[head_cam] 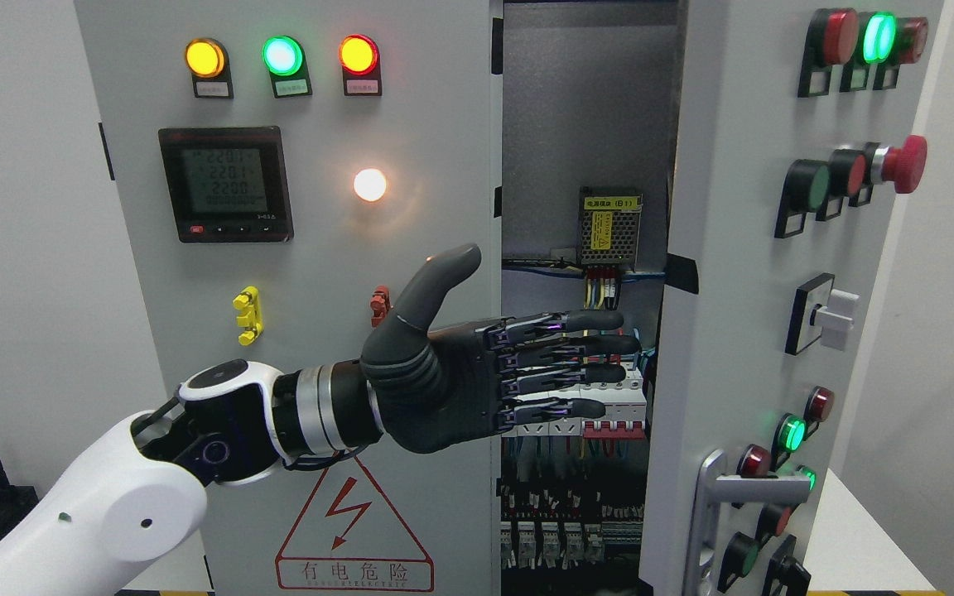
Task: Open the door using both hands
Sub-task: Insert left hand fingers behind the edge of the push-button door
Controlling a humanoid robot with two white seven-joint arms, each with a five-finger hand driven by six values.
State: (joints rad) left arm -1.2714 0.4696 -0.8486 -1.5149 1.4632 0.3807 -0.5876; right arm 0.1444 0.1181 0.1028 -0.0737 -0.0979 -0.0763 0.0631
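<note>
Just right of the left hand [477, 364], past its flat, spread fingertips [601, 320], the grey metal cabinet door [734, 248] hangs ajar, its upright edge nearest the fingers; no right hand shows.

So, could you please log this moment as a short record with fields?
scene: electrical cabinet seen from the head camera
right door: swung partly open, handle at its lower edge
interior: wiring and breakers visible in the gap
left hand: fingers extended flat, reaching into the gap, holding nothing
right hand: not in view
lamps: lit on the left door
</note>
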